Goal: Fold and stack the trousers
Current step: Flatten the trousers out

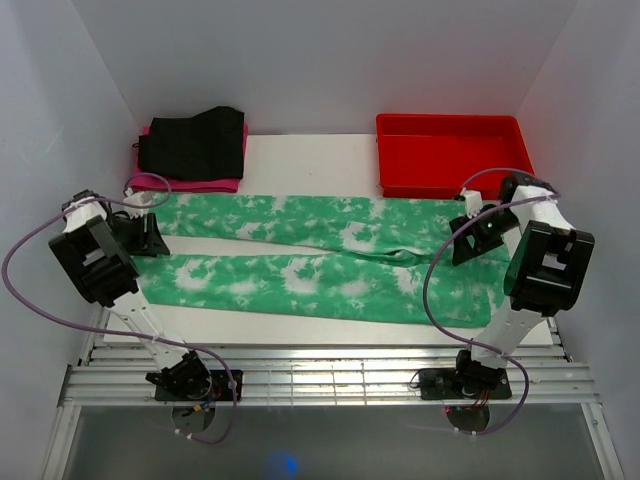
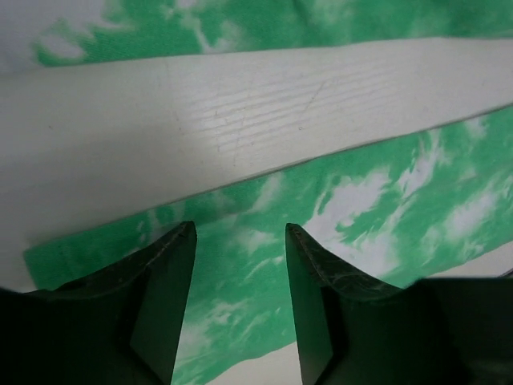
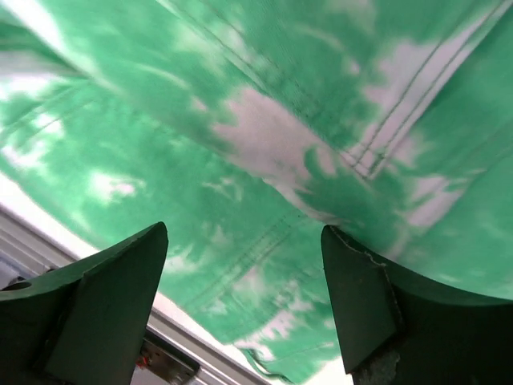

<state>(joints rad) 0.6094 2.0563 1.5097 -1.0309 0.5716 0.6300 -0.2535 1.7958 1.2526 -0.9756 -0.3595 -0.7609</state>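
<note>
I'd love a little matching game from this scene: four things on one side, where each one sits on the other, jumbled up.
Things:
1. trousers
2. red tray
3. black garment
4. pink garment

Places:
A. far right corner
B. spread flat across the middle
C. far left, underneath another garment
D. far left, on top of another garment

Pairs: 1-B, 2-A, 3-D, 4-C

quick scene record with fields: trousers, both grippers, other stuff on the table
trousers: spread flat, unfolded, legs pointing left
left gripper: open, over the near leg's end
right gripper: open, over the waist end
black garment: folded, atop pink garment, far left
red tray: far right, behind the waist end
</note>
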